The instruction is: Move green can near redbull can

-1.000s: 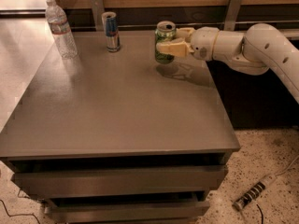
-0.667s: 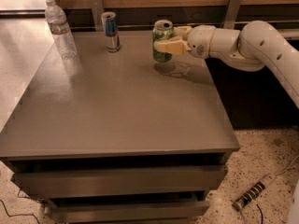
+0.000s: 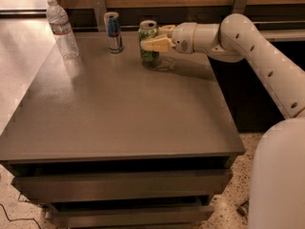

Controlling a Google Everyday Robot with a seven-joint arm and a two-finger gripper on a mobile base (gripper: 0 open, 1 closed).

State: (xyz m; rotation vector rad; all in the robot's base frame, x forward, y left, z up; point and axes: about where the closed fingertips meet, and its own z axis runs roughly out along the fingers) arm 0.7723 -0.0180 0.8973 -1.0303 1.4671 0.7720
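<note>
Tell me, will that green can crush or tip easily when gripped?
Likely stiff but thin-walled: the claw gripping the green can at mid-height could dent it. It is upright and fairly squat, so tipping seems unlikely. On the smooth tabletop it should slide easily.

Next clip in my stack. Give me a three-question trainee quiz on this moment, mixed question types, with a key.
1. True or false: the gripper holds the redbull can.
2. Which is furthest left in the camera view? A) green can B) water bottle C) redbull can
3. Fill in: in the view, the green can is to the ___ of the redbull can, apart from it.

Key: 1 false. The gripper is at the far side of the table, and its fingers are shut on the green can. 2 B. 3 right.
</note>
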